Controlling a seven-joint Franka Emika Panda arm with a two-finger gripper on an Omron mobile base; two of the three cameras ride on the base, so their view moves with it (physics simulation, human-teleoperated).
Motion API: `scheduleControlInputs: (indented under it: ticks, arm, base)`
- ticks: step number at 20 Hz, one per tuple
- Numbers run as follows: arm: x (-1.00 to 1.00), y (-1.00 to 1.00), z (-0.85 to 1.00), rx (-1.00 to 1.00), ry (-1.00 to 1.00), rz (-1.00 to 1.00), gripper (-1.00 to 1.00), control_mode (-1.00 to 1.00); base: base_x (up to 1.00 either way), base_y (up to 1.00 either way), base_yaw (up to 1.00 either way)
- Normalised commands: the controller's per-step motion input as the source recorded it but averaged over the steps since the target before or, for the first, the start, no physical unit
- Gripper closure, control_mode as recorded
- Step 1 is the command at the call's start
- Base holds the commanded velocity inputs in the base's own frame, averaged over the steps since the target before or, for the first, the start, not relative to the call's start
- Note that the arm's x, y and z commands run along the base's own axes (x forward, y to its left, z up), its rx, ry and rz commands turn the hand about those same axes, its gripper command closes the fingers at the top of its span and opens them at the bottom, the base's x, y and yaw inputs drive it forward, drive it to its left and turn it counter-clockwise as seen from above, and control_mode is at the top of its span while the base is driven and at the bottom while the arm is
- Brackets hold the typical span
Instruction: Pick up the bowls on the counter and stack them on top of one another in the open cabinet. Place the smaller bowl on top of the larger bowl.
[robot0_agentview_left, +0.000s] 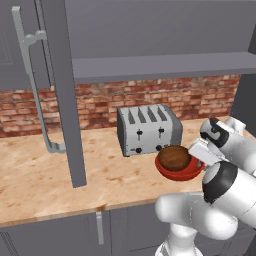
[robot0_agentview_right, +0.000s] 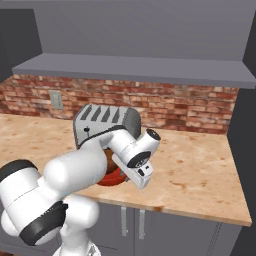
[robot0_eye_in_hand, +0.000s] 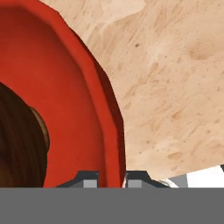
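Lower centre of the hand view, the gripper (robot0_eye_in_hand: 110, 178) pinches the red bowl (robot0_agentview_left: 181, 170) rim; tilting could spill the brown bowl (robot0_agentview_left: 174, 157) nested inside

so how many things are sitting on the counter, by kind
Bowls: 2, the wide glossy red bowl and the smaller dark brown wood-look bowl resting inside it.
Toasters: 1, the silver four-slot toaster behind them.
Total: 3 things on the tan wood-grain counter.
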Motion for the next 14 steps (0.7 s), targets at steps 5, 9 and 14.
scheduleControlInputs:
  ticks: [5,9,14]
  arm:
    - [-0.21,0.01,0.31,0.03,0.0,0.0,1.0,-1.0]
    - [-0.21,0.01,0.37,0.04,0.0,0.0,1.0,-1.0]
    - [-0.24,0.0,0.5,0.03,0.0,0.0,1.0,-1.0]
  base:
    - [0.0,0.0,0.0]
    - [0.0,0.0,0.0]
    - [0.0,0.0,0.0]
